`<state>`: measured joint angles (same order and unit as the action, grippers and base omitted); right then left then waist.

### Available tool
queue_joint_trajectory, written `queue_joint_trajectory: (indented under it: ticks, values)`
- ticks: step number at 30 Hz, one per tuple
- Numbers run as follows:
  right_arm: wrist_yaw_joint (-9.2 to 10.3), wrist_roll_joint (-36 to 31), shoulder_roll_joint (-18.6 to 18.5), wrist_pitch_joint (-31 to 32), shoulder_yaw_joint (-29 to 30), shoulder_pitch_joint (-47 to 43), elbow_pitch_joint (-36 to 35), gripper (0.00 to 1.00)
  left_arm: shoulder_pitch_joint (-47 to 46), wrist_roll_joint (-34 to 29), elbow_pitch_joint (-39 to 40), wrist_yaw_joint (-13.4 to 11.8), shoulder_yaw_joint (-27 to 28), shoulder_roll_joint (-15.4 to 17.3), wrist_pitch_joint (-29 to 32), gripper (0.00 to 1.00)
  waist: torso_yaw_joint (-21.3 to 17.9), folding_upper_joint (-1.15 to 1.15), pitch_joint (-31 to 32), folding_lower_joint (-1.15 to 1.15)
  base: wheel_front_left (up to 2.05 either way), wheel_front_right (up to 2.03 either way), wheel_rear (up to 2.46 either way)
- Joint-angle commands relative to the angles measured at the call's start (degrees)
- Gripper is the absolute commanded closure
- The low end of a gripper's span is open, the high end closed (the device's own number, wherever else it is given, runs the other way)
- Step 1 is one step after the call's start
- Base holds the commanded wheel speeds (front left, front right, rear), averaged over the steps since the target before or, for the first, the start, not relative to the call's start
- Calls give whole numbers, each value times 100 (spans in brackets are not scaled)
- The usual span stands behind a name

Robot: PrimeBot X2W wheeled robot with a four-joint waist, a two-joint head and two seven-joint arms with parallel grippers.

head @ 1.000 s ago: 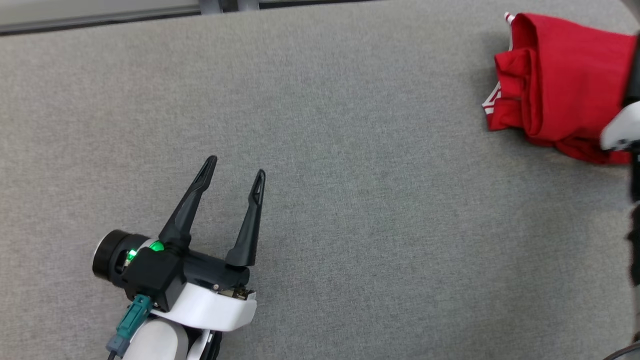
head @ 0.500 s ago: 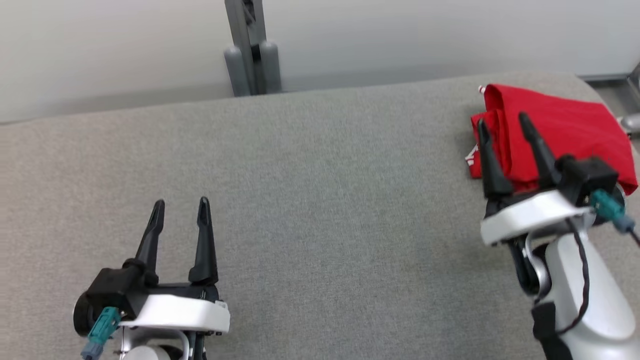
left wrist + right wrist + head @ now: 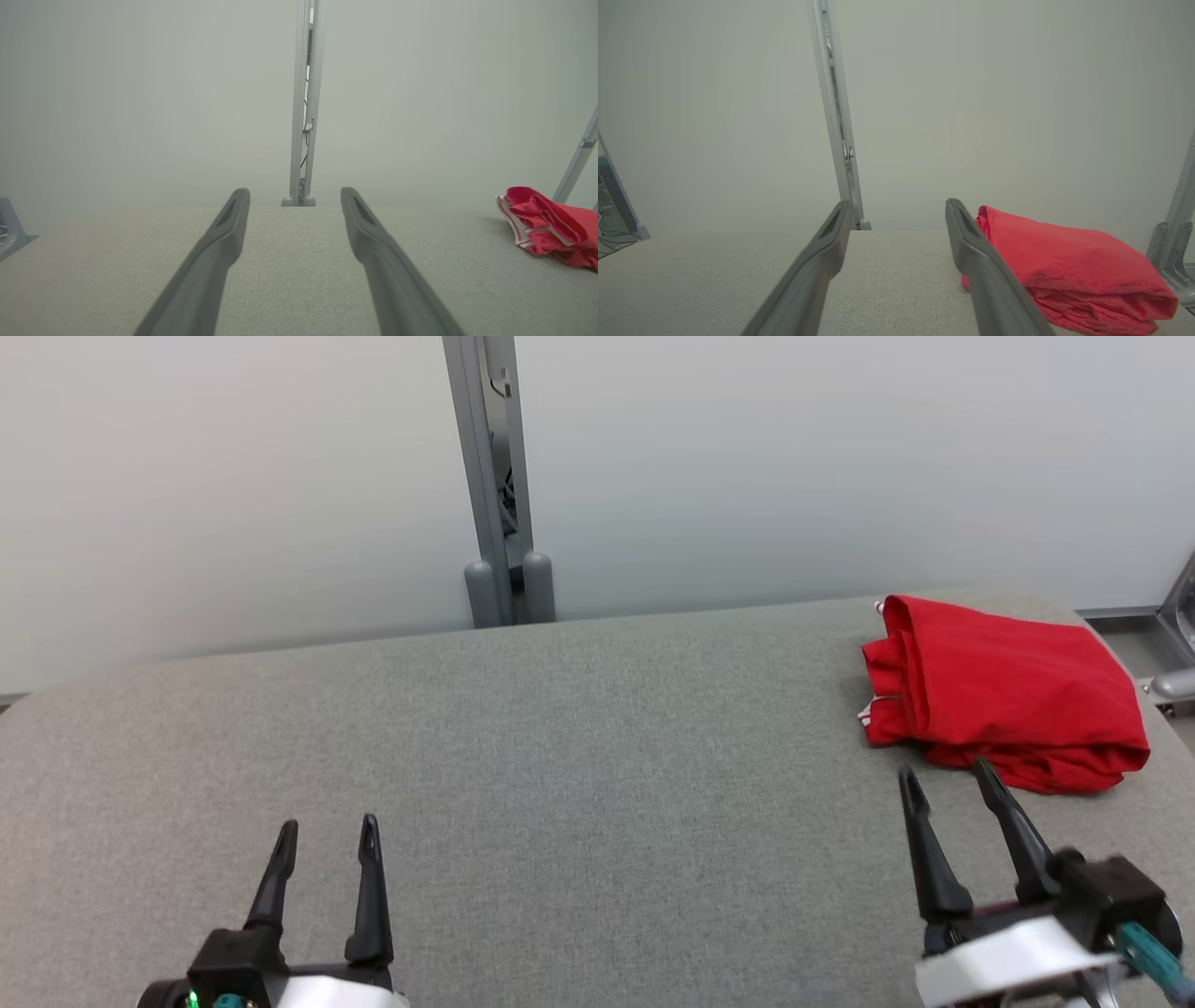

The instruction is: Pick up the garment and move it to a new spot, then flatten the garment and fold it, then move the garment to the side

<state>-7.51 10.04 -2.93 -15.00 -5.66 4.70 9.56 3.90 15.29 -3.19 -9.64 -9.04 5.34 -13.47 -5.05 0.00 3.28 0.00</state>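
Garment (image 3: 1004,705) lies folded at the far right corner of the grey bench (image 3: 579,747), close to its edge. It looks soft, light and floppy; I would pinch a thick folded edge. The right claw (image 3: 943,777) and the left claw (image 3: 329,827) stand spread, empty. Much free room lies leftward.

Grey fabric-padded table (image 3: 597,756), wide, with rounded far corners. Lying directly on it, near the far right corner: a folded red cloth garment (image 3: 1004,686), stacked in several soft layers. White-striped trim (image 3: 516,228) peeking out on the side facing the table's middle. Set just short of the far edge, close to the right edge.
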Motion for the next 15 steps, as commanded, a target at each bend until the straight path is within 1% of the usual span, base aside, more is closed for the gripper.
queue_joint_trajectory:
  ticks: [1, 4, 7, 15]
  values:
    - [3, -21, -24, -30, 121, -321, -140, 0, 118, -112, -142, 15, -24, 31, -97, 0, 19, 0, 176, 0, 0, 0, 0]
    - [4, -82, -17, -29, 181, -673, -284, 0, 295, -91, -345, 57, -2, -11, -161, 0, 14, 0, 295, 0, 0, 0, 0]
    - [4, 7, -12, -29, 176, -946, -299, 0, 400, -86, -352, 159, 38, -83, -171, 0, 34, 0, 366, 0, 0, 0, 0]
    - [4, 261, -13, -29, 39, -1054, -174, 0, 589, -165, -420, 309, 174, -188, -174, 0, 76, 0, 411, 0, 0, 0, 0]
